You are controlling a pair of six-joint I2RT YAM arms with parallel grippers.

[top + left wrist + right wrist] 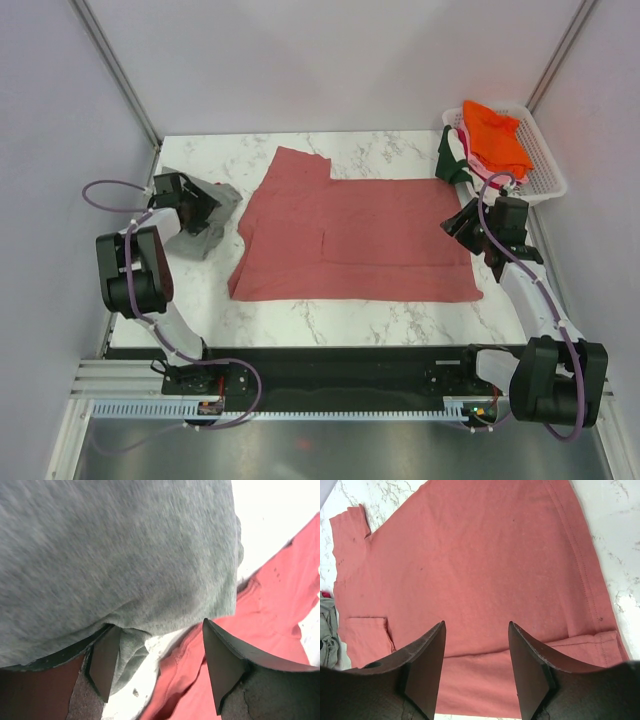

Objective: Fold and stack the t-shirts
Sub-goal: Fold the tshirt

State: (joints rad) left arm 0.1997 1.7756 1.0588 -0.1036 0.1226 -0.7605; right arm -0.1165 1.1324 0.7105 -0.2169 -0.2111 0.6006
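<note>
— Step in hand?

— Folding the pink tee (355, 235), by the look of it. Spread across the middle of the table (350, 315), with the near long edge seemingly turned in as a strip and the far sleeve out flat.

— Grippers?

— Right gripper (476, 625) partly spread, pinching nothing, hovering over the hem end. Left gripper (161, 625) spread too, off at the left on the grey tee (215, 215), with grey cloth bunched against one finger and nothing clamped, as far as can be told.

— And the others?

— Heaped in the basket (545, 160) at the far right, with the orange tee (497, 138) on top and the green tee (455, 160) hanging over the rim. Not yet touched, seemingly.

— Next move?

— Probably bringing the left over to the shoulder end, then dropping both onto the far edge. Calls for a low, shallow pinch on one layer only, at hem and shoulder alike. Then lifting evenly and laying that edge over toward the near strip, tucking the sleeve under on the way.
</note>
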